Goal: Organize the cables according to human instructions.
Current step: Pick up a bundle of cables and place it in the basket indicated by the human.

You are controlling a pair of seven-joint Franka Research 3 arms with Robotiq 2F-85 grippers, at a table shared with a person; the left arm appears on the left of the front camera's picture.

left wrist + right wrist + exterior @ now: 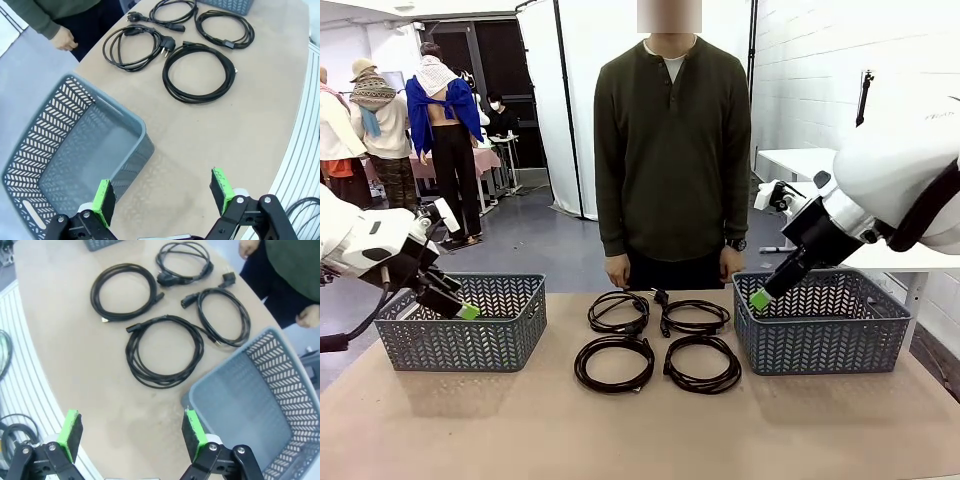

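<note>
Four coiled black cables (580,366) lie two by two on the tan table (640,440). They sit between the left basket (460,335) and the right basket (820,335), both grey lattice, and touch neither.

The front view shows one green pad of each gripper, so the spread is unreadable there. The left gripper (468,311) hangs at its basket's rim and the right gripper (760,299) is by the right basket's inner corner.

The wrist views settle it: the left pads (104,200) and right pads (192,432) stand wide apart, grasping nothing. They also show the plug ends. One plug (169,44) seems to be a round mains type. Both baskets are cropped in those views.
</note>
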